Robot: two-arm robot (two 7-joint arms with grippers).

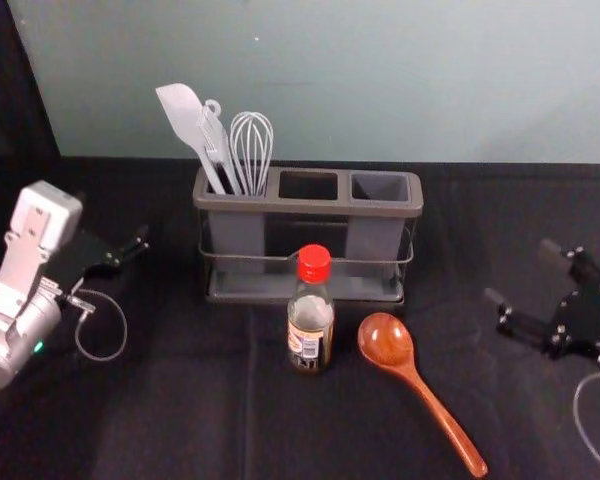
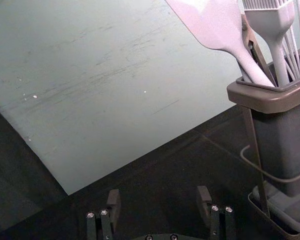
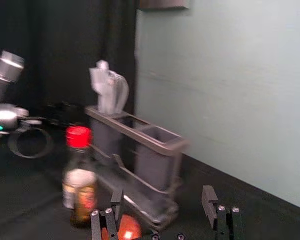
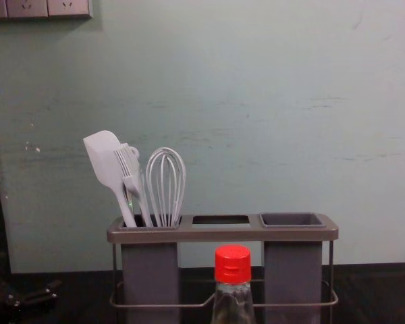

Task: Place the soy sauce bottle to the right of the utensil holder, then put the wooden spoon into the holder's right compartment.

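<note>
The soy sauce bottle (image 1: pixel 311 315), red-capped, stands upright in front of the utensil holder (image 1: pixel 270 203). Just right of it lies the wooden spoon (image 1: pixel 413 378), its bowl toward the holder and its handle slanting to the front right. The holder's right compartment (image 1: pixel 379 188) holds nothing; white utensils fill the left one. Over at the right edge my right gripper (image 1: pixel 520 280) is open, away from spoon and bottle; in the right wrist view the right gripper (image 3: pixel 162 205) has nothing between its fingers. My left gripper (image 1: pixel 130 256) stays left of the holder; the left gripper (image 2: pixel 156 205) is open and holds nothing.
White utensils (image 1: pixel 218 145), a spatula, a brush and a whisk, rise above the holder's left end. A pale wall (image 4: pixel 256 101) stands behind the dark table (image 1: pixel 200 400). Wire rails (image 1: pixel 280 259) run around the holder's lower front.
</note>
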